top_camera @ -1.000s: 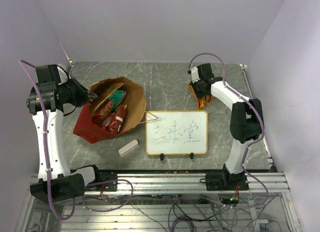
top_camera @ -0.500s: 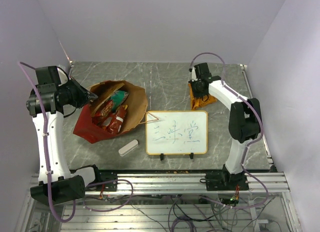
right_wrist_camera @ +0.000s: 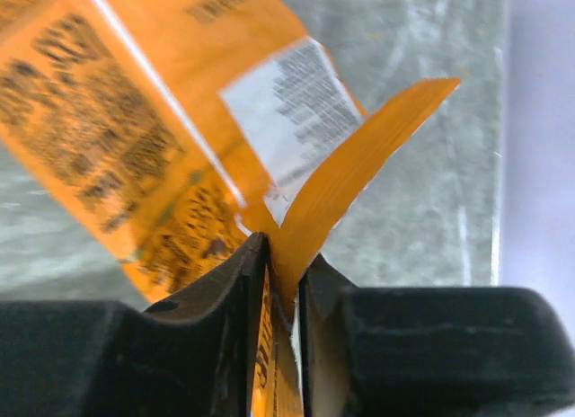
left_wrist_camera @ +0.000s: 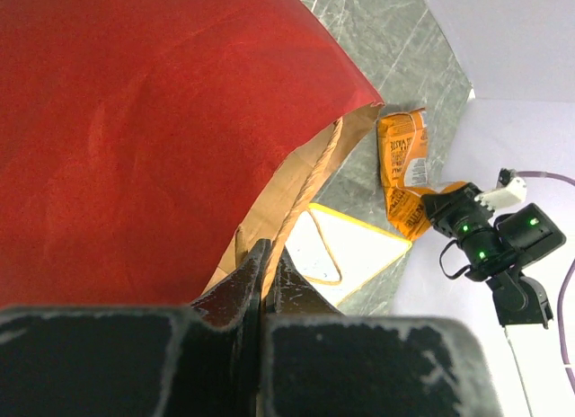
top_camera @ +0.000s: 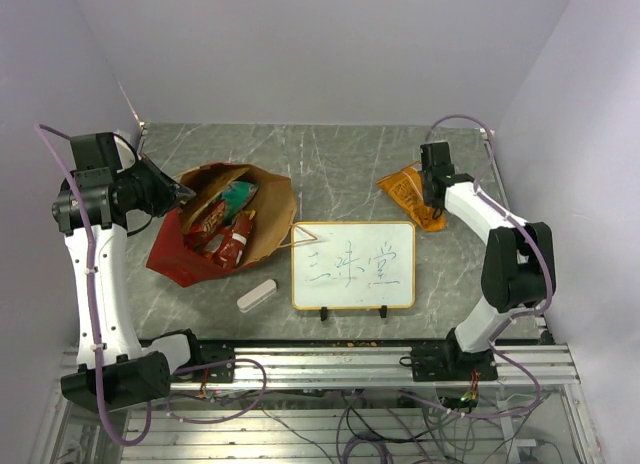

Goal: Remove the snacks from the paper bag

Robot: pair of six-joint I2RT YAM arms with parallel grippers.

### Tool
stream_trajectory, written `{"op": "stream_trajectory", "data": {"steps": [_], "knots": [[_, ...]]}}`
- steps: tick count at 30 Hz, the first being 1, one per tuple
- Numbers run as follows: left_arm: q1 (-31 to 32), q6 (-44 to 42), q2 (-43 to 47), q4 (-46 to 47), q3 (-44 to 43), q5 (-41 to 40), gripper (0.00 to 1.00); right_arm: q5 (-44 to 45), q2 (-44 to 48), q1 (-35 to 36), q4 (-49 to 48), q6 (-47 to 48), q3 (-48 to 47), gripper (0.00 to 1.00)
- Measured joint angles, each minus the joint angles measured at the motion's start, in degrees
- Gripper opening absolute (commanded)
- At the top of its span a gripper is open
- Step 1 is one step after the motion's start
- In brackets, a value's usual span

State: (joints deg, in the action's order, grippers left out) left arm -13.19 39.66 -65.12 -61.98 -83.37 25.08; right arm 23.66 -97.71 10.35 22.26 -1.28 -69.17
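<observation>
Left gripper [left_wrist_camera: 265, 255]: clamped on the paper bag [top_camera: 272, 209] rim, left of the whiteboard [top_camera: 352, 264].
Right gripper [right_wrist_camera: 283, 255]: pinched on a fold of the orange packet [top_camera: 405, 191].
Orange packet position: out of the bag, on the surface [top_camera: 340, 164] just beyond the whiteboard's far right corner.
Bag contents: red packets [top_camera: 228, 242], teal packet [top_camera: 238, 194].

whiteboard [top_camera: 353, 265] w/ handwritten chars, orange bag [top_camera: 408, 194] print unreadable

Whiteboard [top_camera: 353, 265] beside paper bag [top_camera: 172, 256] mouth
</observation>
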Motion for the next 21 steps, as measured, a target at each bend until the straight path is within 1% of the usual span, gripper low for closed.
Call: {"op": "stream_trajectory", "data": {"steps": [1,4,7,10,13,16,18,20,21], "knots": [[0.0,0.0,0.0,0.0,0.0,0.0,0.07,1.6,0.6,-0.6,-0.2,0.2,1.3,0.33],[0.0,-0.2,-0.1,0.0,-0.2,0.0,0.07,5.4,1.9,-2.8,-0.2,-0.1,3.9,0.49],[0.0,-0.3,-0.1,0.0,-0.2,0.0,0.07,8.0,3.2,-4.9,0.9,-1.5,5.4,0.54],[0.0,-0.3,-0.1,0.0,-0.2,0.1,0.07,8.5,5.2,-7.0,3.8,-4.0,5.6,0.58],[0.0,-0.7,-0.3,-0.3,-0.4,0.1,0.07,8.5,7.8,-9.7,7.2,-6.7,5.5,0.66],[0.0,-0.7,-0.5,-0.3,-0.6,0.1,0.07,8.8,10.2,-11.6,10.2,-8.7,5.3,0.7],[0.0,-0.7,-0.6,-0.3,-0.6,0.1,0.07,8.9,11.4,-12.2,11.5,-9.6,4.9,0.7],[0.0,-0.7,-0.7,-0.3,-0.6,0.1,0.07,7.3,12.1,-12.3,11.7,-10.0,4.2,0.73],[0.0,-0.7,-0.7,-0.3,-0.6,0.1,0.07,4.8,12.3,-12.3,11.4,-10.3,3.6,0.74]]}}
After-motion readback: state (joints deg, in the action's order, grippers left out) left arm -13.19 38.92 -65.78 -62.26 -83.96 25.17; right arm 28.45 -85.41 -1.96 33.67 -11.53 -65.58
